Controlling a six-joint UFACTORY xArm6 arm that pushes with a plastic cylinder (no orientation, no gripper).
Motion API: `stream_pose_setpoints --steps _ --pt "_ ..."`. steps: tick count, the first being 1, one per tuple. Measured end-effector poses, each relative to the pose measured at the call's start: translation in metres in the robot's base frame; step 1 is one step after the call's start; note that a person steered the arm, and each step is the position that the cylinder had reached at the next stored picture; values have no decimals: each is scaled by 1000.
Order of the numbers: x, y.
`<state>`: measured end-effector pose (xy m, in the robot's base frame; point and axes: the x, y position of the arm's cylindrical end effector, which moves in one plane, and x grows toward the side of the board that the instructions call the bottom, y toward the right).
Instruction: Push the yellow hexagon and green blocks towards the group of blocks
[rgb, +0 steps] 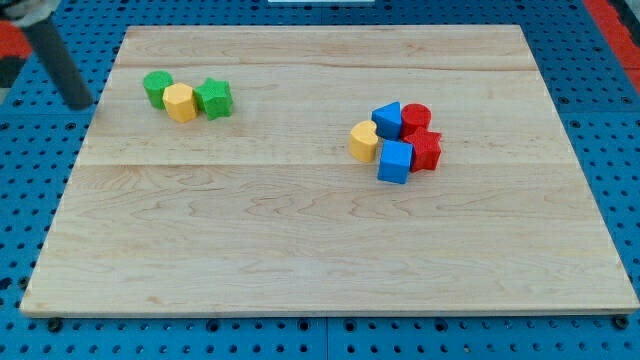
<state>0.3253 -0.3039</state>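
A yellow hexagon (180, 102) lies near the board's upper left, touching a green round block (156, 88) on its left and a green star block (214, 98) on its right. A group sits right of the middle: a yellow block (364, 141), a blue triangle (387, 119), a red round block (416, 118), a blue cube (395, 161) and a red star block (426, 150). My tip (79, 103) is at the view's left, just off the board's edge, well left of the green round block.
The wooden board (300, 250) lies on a blue perforated table (30, 150). The dark rod slants up to the view's top left corner.
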Motion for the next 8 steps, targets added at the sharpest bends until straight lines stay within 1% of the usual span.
stream_pose_setpoints --steps 1,2,3,4,5,6,7,8 --pt "-29 63" --pt "29 155" --pt "49 162" --pt "58 165" --pt "69 127" --pt "97 170" --pt "97 255" --pt "103 221"
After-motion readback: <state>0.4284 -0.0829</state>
